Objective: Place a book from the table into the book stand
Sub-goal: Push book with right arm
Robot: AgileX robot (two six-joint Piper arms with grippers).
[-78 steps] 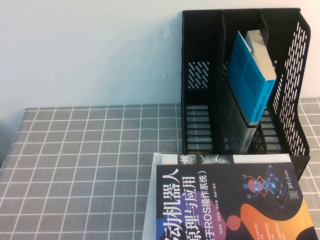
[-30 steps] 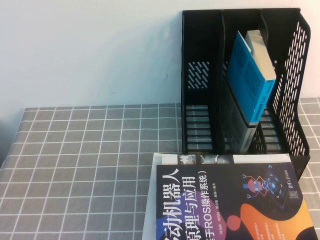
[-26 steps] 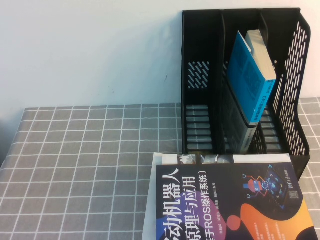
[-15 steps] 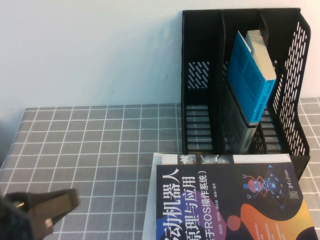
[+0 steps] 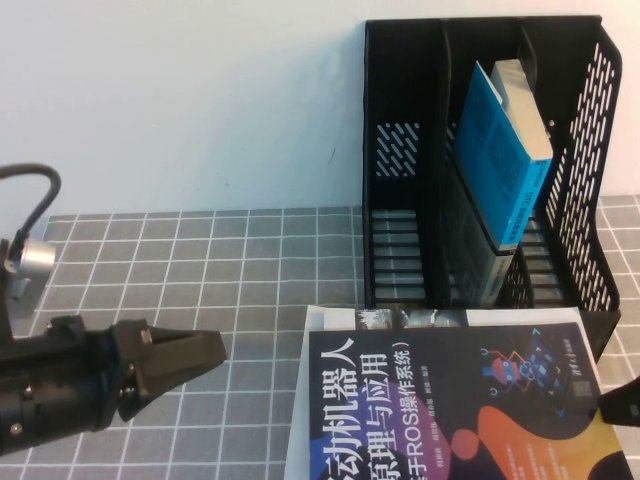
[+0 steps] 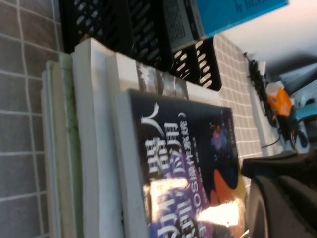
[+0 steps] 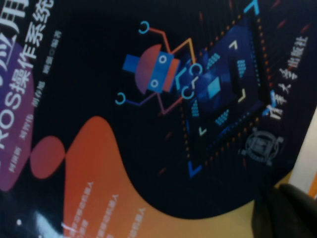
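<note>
The book, dark navy with a white Chinese title and an orange-and-purple swirl, lies flat on top of a stack at the front right of the table. It also shows in the left wrist view and fills the right wrist view. The black book stand stands upright just behind it. My left gripper hovers over the cloth left of the book, pointing at its left edge. My right gripper shows only as a dark tip at the book's right edge.
A thick bright-blue book leans inside the stand's middle compartment. Pale books lie under the dark one. A white wall is behind the table. Grey grid cloth stretches to the left.
My left arm has come in from the lower left and moved up and right toward the book. My right gripper's tip has appeared at the right edge.
</note>
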